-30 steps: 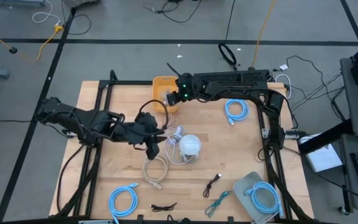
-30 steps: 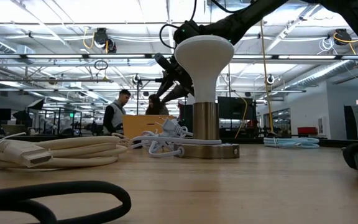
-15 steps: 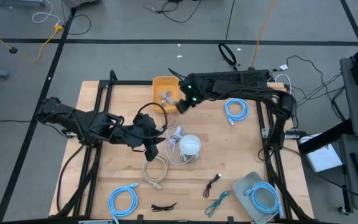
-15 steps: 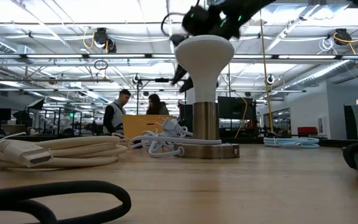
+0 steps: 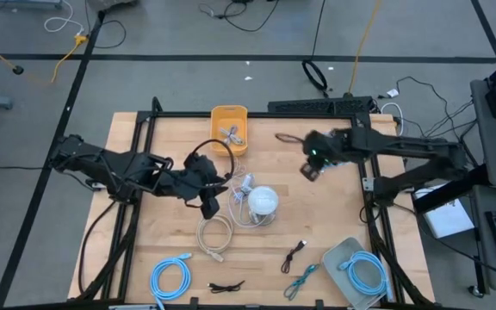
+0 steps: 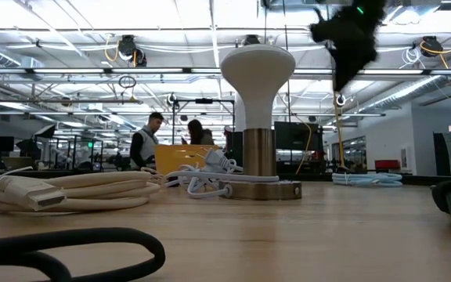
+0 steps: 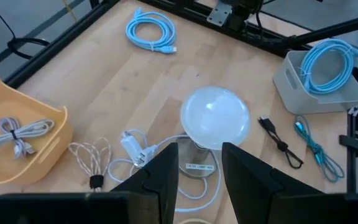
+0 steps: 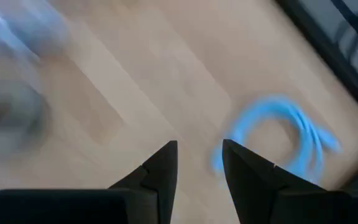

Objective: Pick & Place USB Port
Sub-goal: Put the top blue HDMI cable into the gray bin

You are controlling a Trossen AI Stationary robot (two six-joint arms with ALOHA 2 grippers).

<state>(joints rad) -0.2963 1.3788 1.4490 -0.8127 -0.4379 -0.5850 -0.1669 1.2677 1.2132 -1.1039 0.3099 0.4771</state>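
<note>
— What do the pincers hold, and how far apart are their fingers?

— Nothing, either of them. The right pincer [image 5: 310,169] hangs in the air above the pale wooden bench [image 5: 334,215], near the coiled light-blue cable [image 8: 284,134] at the bench's right side; its two dark fingers [image 8: 160,168] stand slightly apart with bare wood showing between them. The left pincer [image 5: 209,202] hangs high, to one side of the white round-domed lamp on a metal base [image 5: 263,202], its fingers also a little spread and clear of everything.

— And the containers?

— The orange plastic bin [image 5: 216,129] at the bench's far edge holds a small bundled pale-grey USB cable [image 7: 17,134]. The grey square tray [image 5: 338,258] near the right front corner holds another light-blue coil [image 5: 366,271].

— Smaller things?

— A loose white cord with a plug [image 7: 132,146] touches the lamp's base. A thick cream cable [image 5: 215,234] loops in front of it. A black short lead [image 5: 295,252] and a thin teal one [image 5: 301,280] lie near the tray.
</note>
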